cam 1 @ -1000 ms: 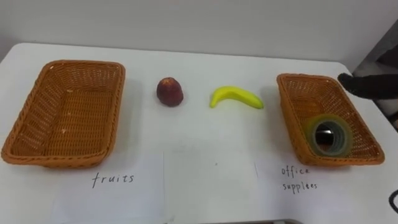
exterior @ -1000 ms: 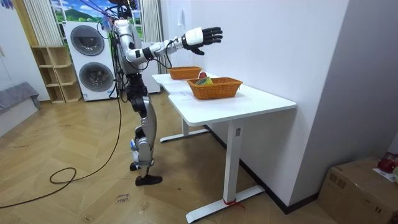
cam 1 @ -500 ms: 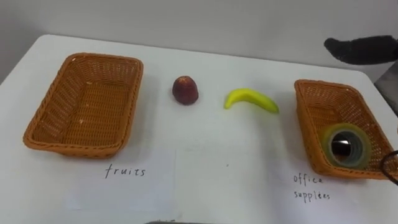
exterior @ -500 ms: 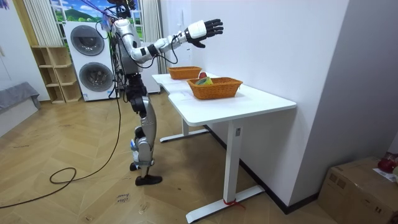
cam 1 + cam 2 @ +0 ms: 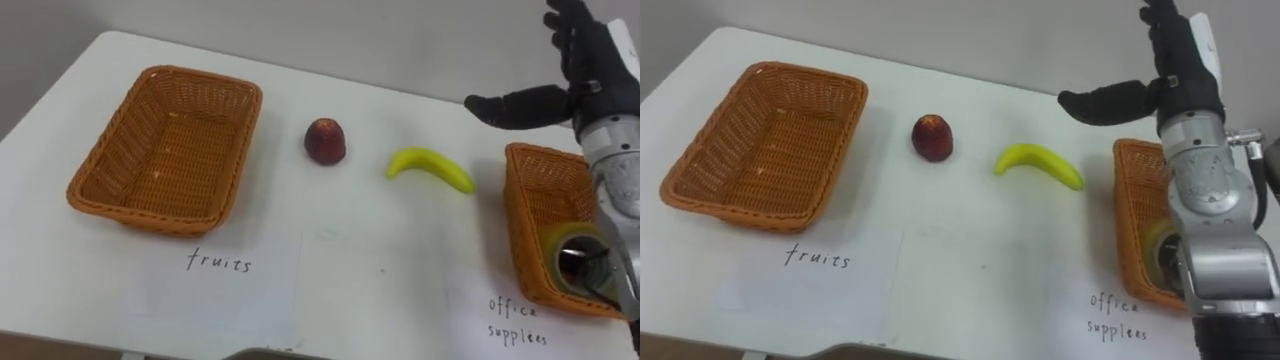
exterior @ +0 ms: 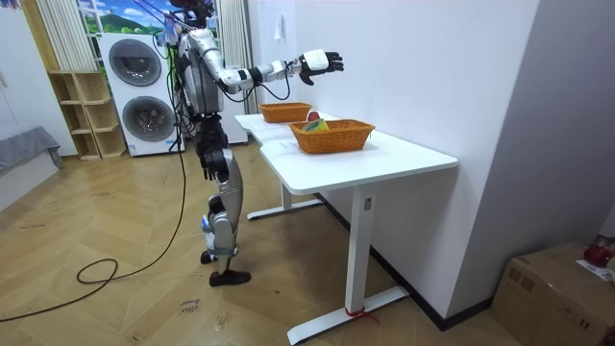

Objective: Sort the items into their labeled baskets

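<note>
A dark red apple (image 5: 325,141) and a yellow banana (image 5: 432,168) lie on the white table (image 5: 350,260) between two wicker baskets. The left basket (image 5: 170,150) holds nothing. In the right basket (image 5: 548,185) lies a roll of tape (image 5: 565,255), partly behind my right forearm. My right hand (image 5: 575,65) is open and held high above the table, behind the right basket, with its thumb pointing left over the banana's far side. In the room view I stand at the table's end with the right hand (image 6: 320,63) stretched out over it.
Handwritten paper labels lie in front of each basket, one on the left (image 5: 220,262) and one on the right (image 5: 520,320). A wall runs behind the table. In the room view, washing machines (image 6: 144,91) stand behind me and a cardboard box (image 6: 553,288) sits at the room view's right.
The head camera has shifted, sliding the whole scene right. My right hand has come further in from the right edge, rose and then dropped slightly, and the forearm now crosses the right basket.
</note>
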{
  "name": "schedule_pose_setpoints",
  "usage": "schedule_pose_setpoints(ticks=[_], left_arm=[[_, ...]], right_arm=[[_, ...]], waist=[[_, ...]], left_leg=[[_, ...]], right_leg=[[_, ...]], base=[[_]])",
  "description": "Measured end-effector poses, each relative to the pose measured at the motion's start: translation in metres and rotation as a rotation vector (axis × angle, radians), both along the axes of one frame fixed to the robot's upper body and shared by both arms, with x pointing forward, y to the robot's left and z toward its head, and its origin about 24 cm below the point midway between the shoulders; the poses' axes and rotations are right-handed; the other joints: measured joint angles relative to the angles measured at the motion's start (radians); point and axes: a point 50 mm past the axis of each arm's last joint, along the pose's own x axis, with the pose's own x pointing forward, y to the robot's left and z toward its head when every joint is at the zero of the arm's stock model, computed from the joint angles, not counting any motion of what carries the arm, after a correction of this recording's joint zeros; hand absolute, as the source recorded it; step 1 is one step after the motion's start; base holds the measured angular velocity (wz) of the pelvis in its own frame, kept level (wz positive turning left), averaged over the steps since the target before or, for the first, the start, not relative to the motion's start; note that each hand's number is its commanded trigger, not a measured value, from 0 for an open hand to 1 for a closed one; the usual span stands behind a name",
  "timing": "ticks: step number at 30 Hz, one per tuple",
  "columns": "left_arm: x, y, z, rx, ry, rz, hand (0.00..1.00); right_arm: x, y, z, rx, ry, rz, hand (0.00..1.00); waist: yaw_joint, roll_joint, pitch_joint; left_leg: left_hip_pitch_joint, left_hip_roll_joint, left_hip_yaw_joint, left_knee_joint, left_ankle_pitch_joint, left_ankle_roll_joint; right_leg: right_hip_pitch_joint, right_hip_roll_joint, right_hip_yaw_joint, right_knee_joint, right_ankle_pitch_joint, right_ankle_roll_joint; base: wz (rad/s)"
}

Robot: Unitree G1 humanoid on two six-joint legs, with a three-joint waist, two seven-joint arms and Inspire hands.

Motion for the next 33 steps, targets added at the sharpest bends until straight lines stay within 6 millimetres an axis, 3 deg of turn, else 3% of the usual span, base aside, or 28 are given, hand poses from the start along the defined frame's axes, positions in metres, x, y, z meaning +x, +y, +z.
schedule_pose_setpoints(ticks=[11, 19, 33], left_arm=[[0.002, 0.006, 0.002, 0.012, -0.002, -0.012, 0.00], [0.003, 0.006, 0.001, -0.006, 0.004, -0.013, 0.00], [0.003, 0.006, 0.001, -0.013, 0.010, -0.013, 0.00]], right_arm=[[0.001, 0.011, -0.006, -0.022, 0.045, 0.077, 0.00], [0.003, 0.002, -0.018, -0.051, 0.111, 0.063, 0.00], [0.003, 0.002, -0.018, -0.209, 0.123, 0.040, 0.00]], waist=[[0.029, 0.012, 0.0105], [0.033, 0.000, 0.0022], [0.033, -0.013, 0.0055]], left_leg=[[-0.011, -0.004, -0.010, 0.003, 0.000, 0.000], [-0.020, -0.004, -0.021, 0.007, 0.000, 0.000], [-0.025, -0.006, -0.021, 0.010, 0.000, 0.000]], right_leg=[[-0.001, 0.001, -0.003, -0.001, 0.000, 0.000], [-0.003, -0.001, -0.026, -0.001, 0.000, 0.000], [-0.003, -0.001, -0.030, -0.015, 0.000, 0.000]], base=[[0.02], [0.05], [0.00]])
